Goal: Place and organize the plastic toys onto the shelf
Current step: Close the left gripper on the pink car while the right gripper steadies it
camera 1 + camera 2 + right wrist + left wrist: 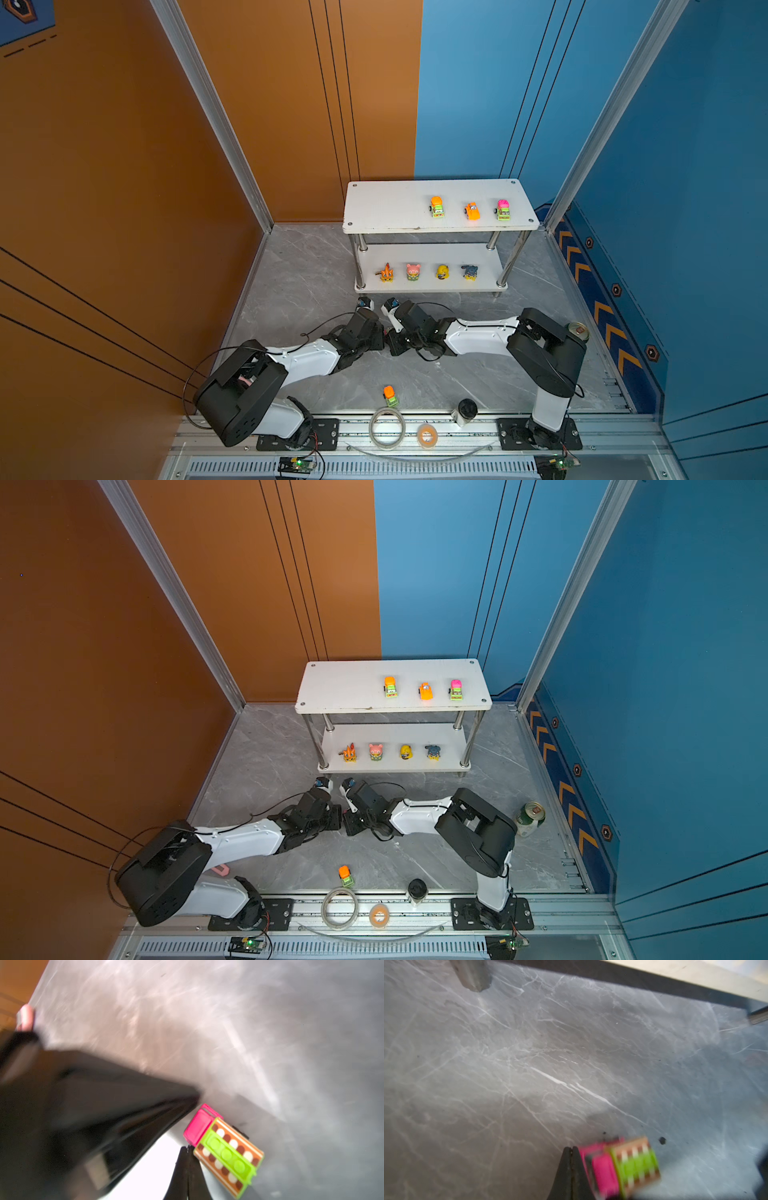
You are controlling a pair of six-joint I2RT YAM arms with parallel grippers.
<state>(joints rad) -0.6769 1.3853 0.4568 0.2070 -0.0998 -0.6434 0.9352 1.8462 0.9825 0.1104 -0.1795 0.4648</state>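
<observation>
In front of the shelf (386,203), before its left half, the two arms meet low over the grey marbled floor (299,270). The left gripper (572,1152) has its black jaws pressed together with nothing between them. The pink-cabbed car (618,1167) lies on the floor right beside one finger, unclamped, and the blur hides whether they touch. The right gripper (188,1151) also has its jaws closed on nothing. Its tips sit just beside the same car, whose green studded, brown-and-white dotted roof is plain in that wrist view. In both top views the wrists hide this car. On the shelf's lower board four figurines stand apart in a row, left to right: the orange figurine (386,273), the pink figurine (413,272), the yellow figurine (442,272) and the blue-grey figurine (470,272). On the right half of the upper board three cars stand apart in a row: the orange-and-green car (436,206), the all-orange car (471,211) and the pink-topped green car (503,210). Well in front of the shelf, an orange-topped green car (390,395) sits alone on the floor. On the metal rail (615,432) just past it lie a large clear tape roll (386,428), a small orange tape roll (427,435) and a black-capped white container (466,409). A green drinks can (530,818) stands off the shelf's right front corner.
</observation>
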